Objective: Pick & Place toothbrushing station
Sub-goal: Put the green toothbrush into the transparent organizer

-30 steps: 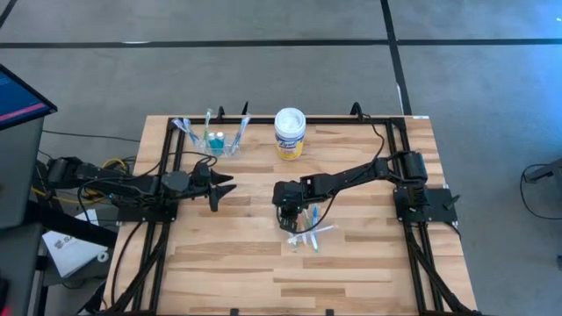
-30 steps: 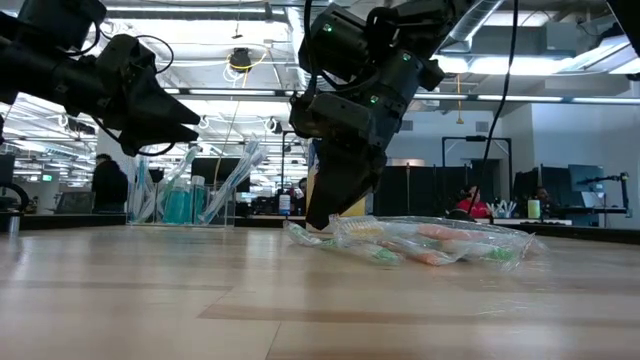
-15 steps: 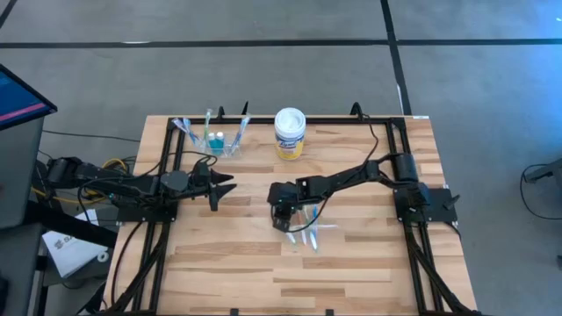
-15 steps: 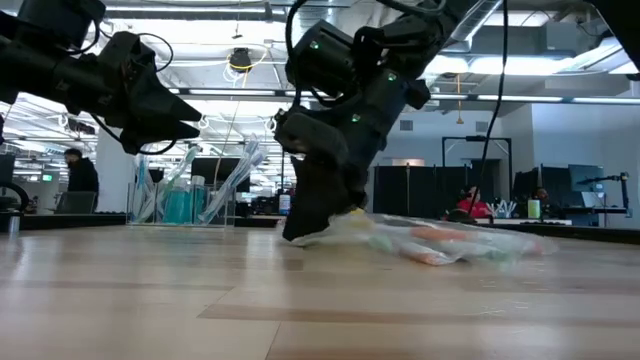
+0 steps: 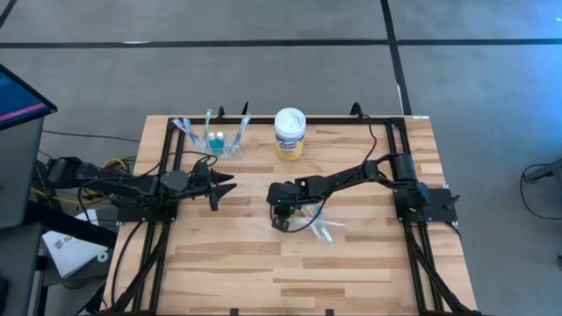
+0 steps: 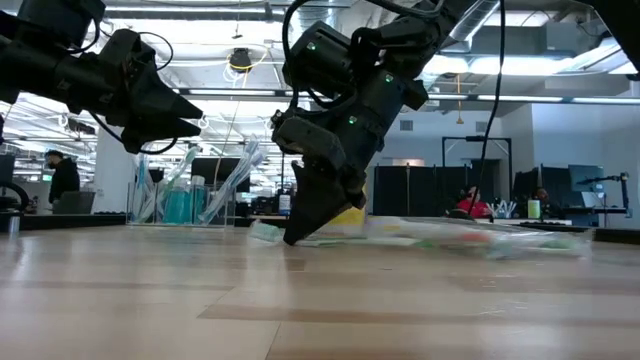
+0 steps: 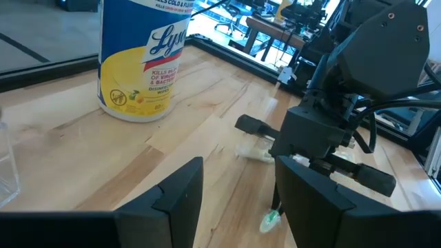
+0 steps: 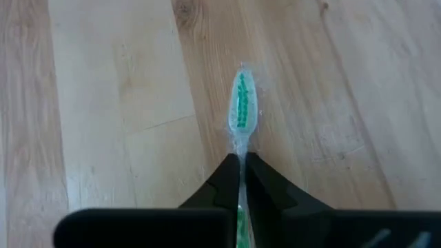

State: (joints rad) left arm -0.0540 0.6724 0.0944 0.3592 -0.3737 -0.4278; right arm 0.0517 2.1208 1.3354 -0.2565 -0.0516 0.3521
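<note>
Wooden table [image 5: 219, 263]: right gripper [image 8: 242, 164] pinched on green-bristled wrapped toothbrush [image 8: 242, 110], well apart from clear plastic cup [image 5: 224, 143] already holding brushes; left gripper [image 7: 234, 193] agape, empty.

Right gripper [image 8: 240, 180] pinched shut, low.

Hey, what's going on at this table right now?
A two-armed robot is putting together a toothbrushing station. The right pincer is down at the middle of the wooden table, shut on a wrapped green toothbrush. More wrapped toothbrushes lie beside it. The clear cup near the back edge already holds brushes and two small teal bottles, next to a yellow-labelled tub. The left pincer waits open on the left side.
</note>
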